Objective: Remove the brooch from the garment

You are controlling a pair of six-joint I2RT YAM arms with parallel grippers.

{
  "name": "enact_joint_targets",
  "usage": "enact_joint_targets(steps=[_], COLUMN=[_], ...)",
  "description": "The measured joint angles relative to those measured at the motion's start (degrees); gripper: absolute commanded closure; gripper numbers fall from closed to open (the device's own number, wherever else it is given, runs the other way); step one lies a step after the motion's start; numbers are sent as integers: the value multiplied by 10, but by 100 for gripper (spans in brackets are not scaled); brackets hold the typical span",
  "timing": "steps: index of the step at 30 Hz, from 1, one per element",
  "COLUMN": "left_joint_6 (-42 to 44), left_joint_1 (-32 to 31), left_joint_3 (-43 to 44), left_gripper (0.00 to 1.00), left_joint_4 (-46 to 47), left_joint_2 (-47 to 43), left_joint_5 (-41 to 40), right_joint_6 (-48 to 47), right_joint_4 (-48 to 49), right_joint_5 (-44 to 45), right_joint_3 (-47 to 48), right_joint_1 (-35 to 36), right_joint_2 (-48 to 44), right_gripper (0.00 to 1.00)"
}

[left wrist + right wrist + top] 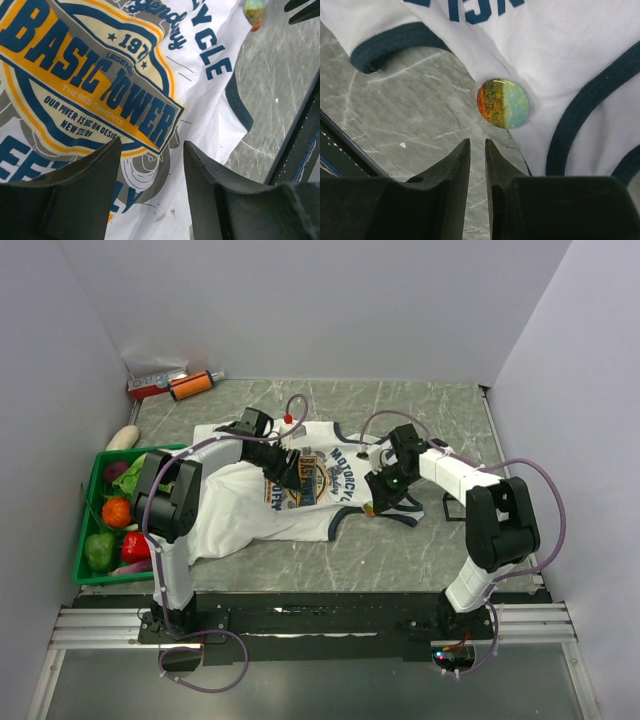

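Note:
The white jersey [235, 515] with navy trim lies flat mid-table, its blue-and-gold graphic [85, 80] facing up. The round brooch [503, 103], orange, yellow and light blue, sits on the cloth's edge near the navy armhole trim; it also shows in the top view [369, 508] and the left wrist view [255, 12]. My left gripper [152, 145] is open, low over the graphic's lower edge [283, 472]. My right gripper [478, 142] is nearly closed and empty, over bare table just short of the brooch [378, 498].
A green basket [78, 540] of vegetables stands at the left edge. An orange bottle [190, 386], a red pack [148, 390] and a white object [122, 437] lie at the back left. Grey walls close in three sides.

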Motion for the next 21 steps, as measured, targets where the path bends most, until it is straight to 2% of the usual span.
enact_joint_targets(steps=[2, 9, 16, 21], left_joint_6=[1, 14, 28, 38], left_joint_1=[-1, -3, -3, -3], left_joint_3=[0, 0, 0, 0], left_gripper=[42, 42, 42, 41], left_joint_4=[-1, -24, -52, -64], left_joint_2=[0, -1, -2, -8], left_joint_5=[5, 5, 0, -2], right_joint_6=[0, 5, 16, 20], right_joint_4=[-3, -9, -12, -11], right_joint_5=[-9, -42, -51, -50], right_joint_3=[5, 47, 66, 66], right_joint_1=[-5, -17, -18, -18], right_joint_2=[-9, 13, 84, 90], right_gripper=[70, 53, 51, 51])
